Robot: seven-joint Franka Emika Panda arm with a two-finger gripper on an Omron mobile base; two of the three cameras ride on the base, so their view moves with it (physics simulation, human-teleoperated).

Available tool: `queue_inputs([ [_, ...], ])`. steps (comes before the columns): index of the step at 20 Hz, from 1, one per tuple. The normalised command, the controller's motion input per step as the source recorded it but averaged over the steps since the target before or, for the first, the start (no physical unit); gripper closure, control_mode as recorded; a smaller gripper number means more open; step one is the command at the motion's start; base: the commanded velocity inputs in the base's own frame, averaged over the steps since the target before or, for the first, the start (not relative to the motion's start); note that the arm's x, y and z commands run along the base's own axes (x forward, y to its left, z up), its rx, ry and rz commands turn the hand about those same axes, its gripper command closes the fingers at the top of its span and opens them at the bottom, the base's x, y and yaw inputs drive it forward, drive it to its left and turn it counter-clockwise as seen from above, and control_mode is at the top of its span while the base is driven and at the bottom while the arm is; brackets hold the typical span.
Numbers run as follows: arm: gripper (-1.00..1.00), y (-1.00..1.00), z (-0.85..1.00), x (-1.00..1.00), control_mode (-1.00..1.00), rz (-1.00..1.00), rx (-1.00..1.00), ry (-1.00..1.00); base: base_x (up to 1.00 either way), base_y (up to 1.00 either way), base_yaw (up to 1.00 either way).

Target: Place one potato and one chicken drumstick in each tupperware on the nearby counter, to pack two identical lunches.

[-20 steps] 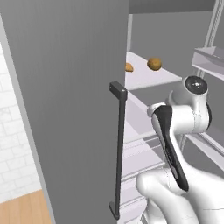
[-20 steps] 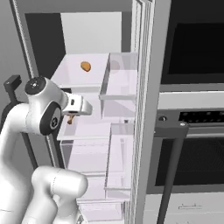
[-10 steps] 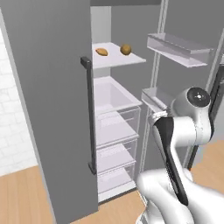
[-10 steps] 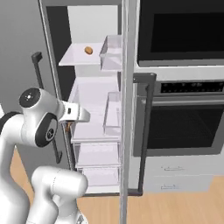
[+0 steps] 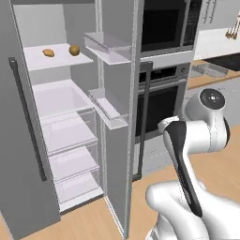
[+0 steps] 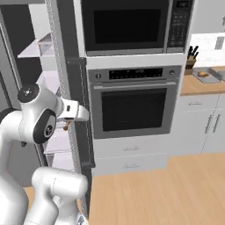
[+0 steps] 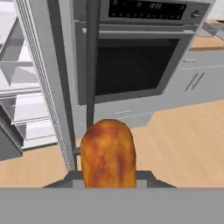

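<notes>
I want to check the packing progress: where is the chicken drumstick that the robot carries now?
The chicken drumstick sits between the jaws at the bottom centre of the hand view, in front of the oven, beside the open fridge door.

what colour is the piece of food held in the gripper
Orange-brown with darker roasted patches: the chicken drumstick, clearest in the hand view.

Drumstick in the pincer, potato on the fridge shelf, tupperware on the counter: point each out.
drumstick (image 7: 107,153), hand view, middle of its browned body.
potato (image 5: 74,50), left base view, centre of its rounded side.
tupperware (image 6: 206,75), right base view, near rim of the grey tray.
</notes>
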Motion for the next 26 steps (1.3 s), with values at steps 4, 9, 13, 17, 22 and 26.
queue_inputs([
  [4,1.00,0.00,0.00,0.00,1.00,0.00,0.00,0.00,0.13,-1.00,-0.28],
  [9,1.00,0.00,0.00,0.00,1.00,0.00,0.00,0.00,0.60,-1.00,-0.24],
  [13,1.00,0.00,0.00,0.00,1.00,0.00,0.00,0.00,0.98,-1.00,-0.15],
  [17,1.00,0.00,0.00,0.00,1.00,0.00,0.00,0.00,1.00,-1.00,-0.05],
  [22,1.00,0.00,0.00,0.00,1.00,0.00,0.00,0.00,1.00,-0.92,0.00],
  [26,1.00,0.00,0.00,0.00,1.00,0.00,0.00,0.00,1.00,-0.77,0.00],
])
